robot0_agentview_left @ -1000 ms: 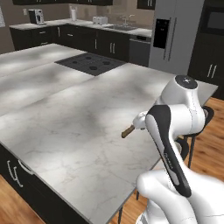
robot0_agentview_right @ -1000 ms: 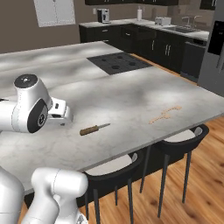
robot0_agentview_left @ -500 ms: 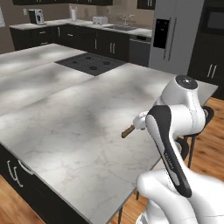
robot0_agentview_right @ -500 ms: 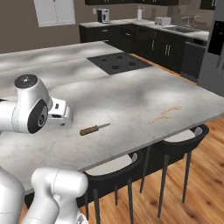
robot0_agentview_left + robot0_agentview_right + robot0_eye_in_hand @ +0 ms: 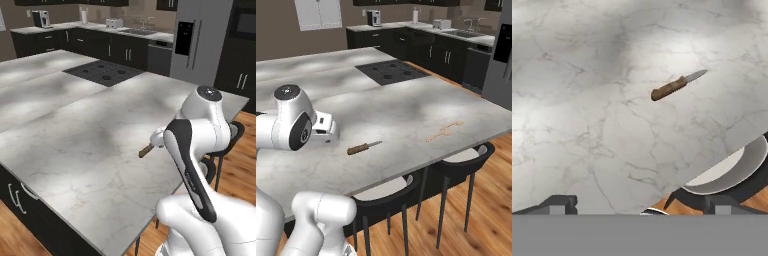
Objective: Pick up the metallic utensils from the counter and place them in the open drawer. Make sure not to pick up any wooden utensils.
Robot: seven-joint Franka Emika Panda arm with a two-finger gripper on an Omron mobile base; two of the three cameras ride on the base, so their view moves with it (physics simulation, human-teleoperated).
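Observation:
A table knife with a silver blade and brown handle lies flat on the grey-white marbled counter, near its edge. In the hand view my gripper hovers above the counter, short of the knife, its fingertips wide apart and open with nothing between them. The right base view shows the knife just right of my hand. In the left base view only the knife's handle end pokes out from behind my arm. The open drawer is out of view.
A pale wooden utensil lies further right near the counter's edge. A black cooktop is set into the far part of the counter. Dark stools stand below the edge; one stool seat is under the rim.

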